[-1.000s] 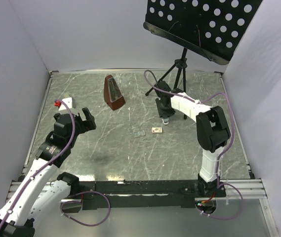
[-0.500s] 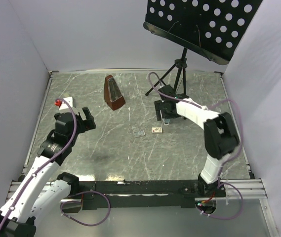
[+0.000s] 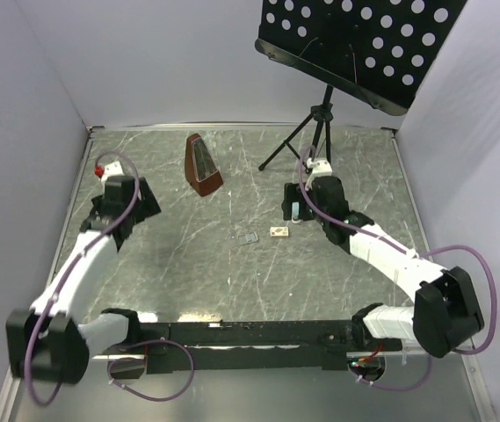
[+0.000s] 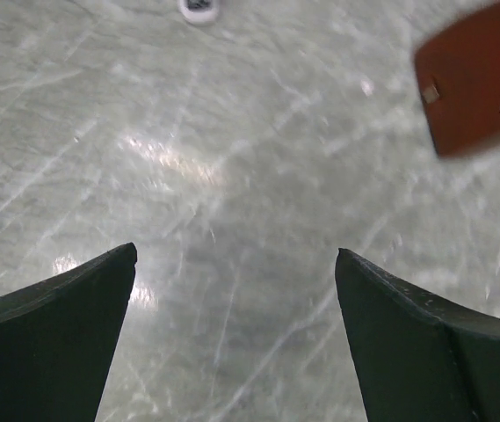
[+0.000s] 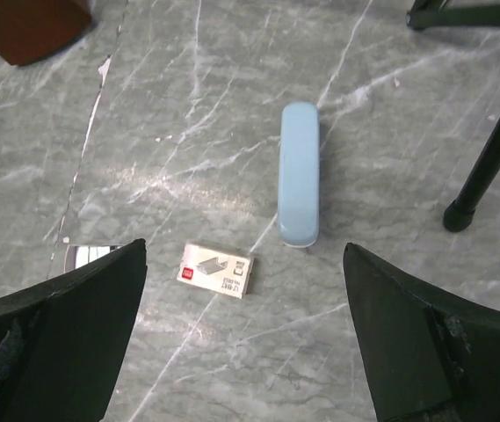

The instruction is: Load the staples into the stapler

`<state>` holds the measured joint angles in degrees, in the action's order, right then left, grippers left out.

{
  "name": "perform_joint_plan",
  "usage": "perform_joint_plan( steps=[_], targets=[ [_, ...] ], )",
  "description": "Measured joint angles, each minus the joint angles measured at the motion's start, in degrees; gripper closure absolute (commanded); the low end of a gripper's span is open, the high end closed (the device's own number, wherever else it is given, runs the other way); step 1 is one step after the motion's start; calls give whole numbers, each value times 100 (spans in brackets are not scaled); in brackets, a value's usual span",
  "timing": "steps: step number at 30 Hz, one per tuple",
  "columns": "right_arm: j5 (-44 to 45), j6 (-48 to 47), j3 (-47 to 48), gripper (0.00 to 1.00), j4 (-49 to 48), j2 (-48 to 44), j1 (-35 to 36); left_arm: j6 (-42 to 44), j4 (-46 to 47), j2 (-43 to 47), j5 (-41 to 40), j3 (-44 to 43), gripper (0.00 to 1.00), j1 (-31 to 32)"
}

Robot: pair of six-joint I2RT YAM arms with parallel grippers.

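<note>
The stapler (image 5: 300,185), pale blue and closed, lies on the marble table beyond my right gripper (image 5: 244,251), which is open and empty above it. Just left of the stapler's near end lies the small cream box of staples (image 5: 217,269). From above, the stapler (image 3: 295,214) pokes out beside the right gripper (image 3: 292,204), with the box (image 3: 278,232) a little nearer. My left gripper (image 3: 135,204) hovers at the far left, well away from both. Only bare table shows between its open fingers in the left wrist view (image 4: 236,253).
A brown metronome (image 3: 203,165) stands at the back, left of centre. The music stand's tripod (image 3: 315,132) rises behind the stapler, one leg (image 5: 496,149) close on its right. A small block of silvery staple strips lies left of the box.
My right gripper has opened wide and let go of the stapler, while that arm's elbow swung down to the right. The left gripper has moved further back and left.
</note>
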<state>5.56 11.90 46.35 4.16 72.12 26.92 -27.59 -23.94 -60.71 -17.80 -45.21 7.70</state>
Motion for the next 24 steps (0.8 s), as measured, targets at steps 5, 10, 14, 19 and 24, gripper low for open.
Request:
perform_joint_plan(
  steps=[5, 10, 14, 19, 24],
  targets=[
    [11, 118, -376, 0, -474, -249, 11, -348, 186, -1469, 101, -968, 1, -726],
    [76, 192, -378, 0, -802, -485, 11, -629, 345, -3097, 68, -2295, 1, -1349],
    [125, 216, -382, 0, -850, -643, 11, -737, 385, -4273, 7, -3268, 6, -1580],
    [192, 214, -516, 0, -914, -857, 11, -704, 203, -5390, -22, -4153, 12, -1668],
    [201, 210, -542, 0, -920, -907, 11, -605, -26, -6166, -55, -4944, 35, -1668]
  ],
)
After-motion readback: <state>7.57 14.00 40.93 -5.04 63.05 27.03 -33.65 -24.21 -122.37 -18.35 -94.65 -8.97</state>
